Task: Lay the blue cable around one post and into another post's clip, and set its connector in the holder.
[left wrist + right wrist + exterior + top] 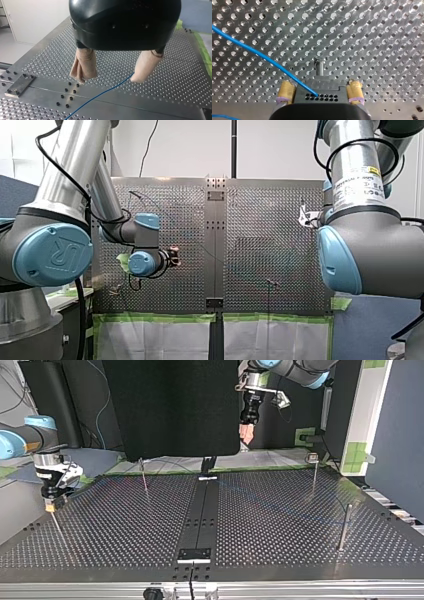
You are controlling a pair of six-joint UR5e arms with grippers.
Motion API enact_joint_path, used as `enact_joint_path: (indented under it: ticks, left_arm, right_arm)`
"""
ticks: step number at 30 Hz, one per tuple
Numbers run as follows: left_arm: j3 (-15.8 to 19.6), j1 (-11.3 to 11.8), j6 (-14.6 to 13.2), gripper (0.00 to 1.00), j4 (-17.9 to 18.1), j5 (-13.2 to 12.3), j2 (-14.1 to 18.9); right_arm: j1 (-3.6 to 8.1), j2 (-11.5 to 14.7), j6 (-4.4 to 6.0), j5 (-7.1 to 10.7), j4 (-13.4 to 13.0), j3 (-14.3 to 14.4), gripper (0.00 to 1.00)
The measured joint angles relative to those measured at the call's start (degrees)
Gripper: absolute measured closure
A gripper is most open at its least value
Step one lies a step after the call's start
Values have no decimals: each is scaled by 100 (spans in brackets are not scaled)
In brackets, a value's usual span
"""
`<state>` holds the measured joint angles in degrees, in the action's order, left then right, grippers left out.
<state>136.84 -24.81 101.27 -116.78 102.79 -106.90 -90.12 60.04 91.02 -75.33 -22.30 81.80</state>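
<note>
While my right gripper [320, 84] is clamped on the black connector [322, 96], with yellow pads [285, 91] on either side, the blue cable [262, 56] leaves the connector and slants away over the perforated table [280, 525]. A short post [319, 65] reaches up right at the connector. In the top view this gripper sits low, near the table edge at the view's left.

My left gripper [109, 78] has its fingers wide apart, beige pads [85, 65] bare, nothing between them. The cable runs below it and passes close by one pad; I can't tell if they touch. In the top view it hangs high over the far side.

The routing looks mostly done: the cable runs across the table and around a post, though I can't tell if it is in a clip, and the connector is still in hand. I can't make out the holder.

The likely next move is for the right gripper to set the connector in its holder. The cable is already led round a post, so the left gripper can stay where it is.
</note>
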Motion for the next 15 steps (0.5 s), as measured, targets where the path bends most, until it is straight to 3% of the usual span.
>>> enact_joint_path:
  ticks: [15]
  left_arm:
    - [18,72,-2,0,10,-52,-1]
  right_arm:
    - [5,-5,-4,-8,-10,2,5]
